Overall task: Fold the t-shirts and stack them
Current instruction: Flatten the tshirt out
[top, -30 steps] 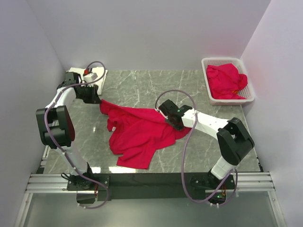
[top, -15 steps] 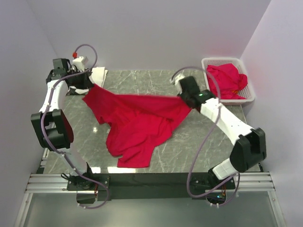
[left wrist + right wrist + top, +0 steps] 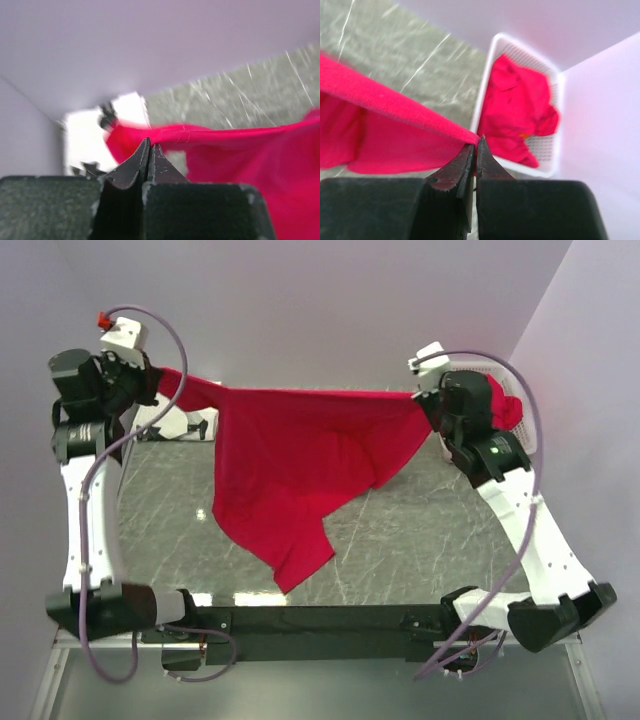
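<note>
- Fingers of the left gripper (image 3: pixel 152 380) are pinched shut on one corner of the red t-shirt (image 3: pixel 300 455), above the grey veined marble table's (image 3: pixel 420 530) far-left corner.
- Soft matte cloth is stretched taut between the arms and hung creased over the table's middle.
- The right gripper (image 3: pixel 425 400) is clamped on the opposite corner, above the table's far right.
</note>
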Motion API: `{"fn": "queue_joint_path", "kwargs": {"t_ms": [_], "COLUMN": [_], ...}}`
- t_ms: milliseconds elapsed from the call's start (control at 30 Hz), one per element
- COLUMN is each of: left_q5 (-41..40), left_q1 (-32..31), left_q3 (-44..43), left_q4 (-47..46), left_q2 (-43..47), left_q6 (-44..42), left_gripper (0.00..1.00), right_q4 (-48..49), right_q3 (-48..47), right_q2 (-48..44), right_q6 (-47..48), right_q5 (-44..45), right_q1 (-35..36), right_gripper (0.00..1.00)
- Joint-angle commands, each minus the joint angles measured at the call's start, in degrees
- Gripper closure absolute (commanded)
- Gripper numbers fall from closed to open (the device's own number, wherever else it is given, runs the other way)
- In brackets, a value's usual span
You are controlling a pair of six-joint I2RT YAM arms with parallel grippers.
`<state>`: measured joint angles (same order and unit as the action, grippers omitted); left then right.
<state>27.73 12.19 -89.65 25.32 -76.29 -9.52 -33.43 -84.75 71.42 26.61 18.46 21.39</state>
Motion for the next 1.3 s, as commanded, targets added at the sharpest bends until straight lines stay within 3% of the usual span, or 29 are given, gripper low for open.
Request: {"fn": "queue_joint_path", "kwargs": {"t_ms": [0, 167, 367, 567, 733, 933, 1167, 1267], "left_q5": [-8.5, -13.5, -17.3, -22.9, -27.4, -28.2, -14.7, -10.4], "left_q1": [0.5, 0.5, 0.5, 0.5, 0.5, 0.5, 0.1, -4.1], "left_q3": [0.8, 0.2, 0.5, -0.3, -1.8, 0.6, -0.3, 1.8], "left_q4": [-7.1, -9.1, -8.1, -5.9, -8.0, -18.4, -20.6, -21.6], "left_q2": [6.8, 12.0, 21.4, 32.2, 34.5, 29.7, 9.3, 1.3], "left_q6": [0.6, 1.7, 1.0, -2.8, -7.4, -13.5, -15.5, -18.2], "left_gripper": [0.99, 0.99, 0.99, 0.99, 0.99, 0.99, 0.99, 0.99], "right_q4": [3.3, 5.7, 0.8, -2.9, -1.9, 4.8, 14.3, 18.7], "right_q3": [-4.7, -8.6, -12.3, -15.2, -17.1, -12.9, 3.7, 11.1], "right_q2": [-5.5, -10.1, -17.2, -25.5, -26.5, -19.5, -8.6, -4.0], "right_q6": [4.0, 5.4, 4.4, 3.4, 4.9, 7.7, 10.3, 10.2], "right_q5": [2.3, 2.7, -0.5, -4.1, -2.8, -1.1, -0.6, -2.0], "right_q1": [-1.6, -1.7, -1.6, -1.5, -1.5, -1.6, -2.4, -3.6], "right_gripper": [1.00, 1.00, 1.00, 1.00, 1.00, 1.00, 1.00, 1.00]}}
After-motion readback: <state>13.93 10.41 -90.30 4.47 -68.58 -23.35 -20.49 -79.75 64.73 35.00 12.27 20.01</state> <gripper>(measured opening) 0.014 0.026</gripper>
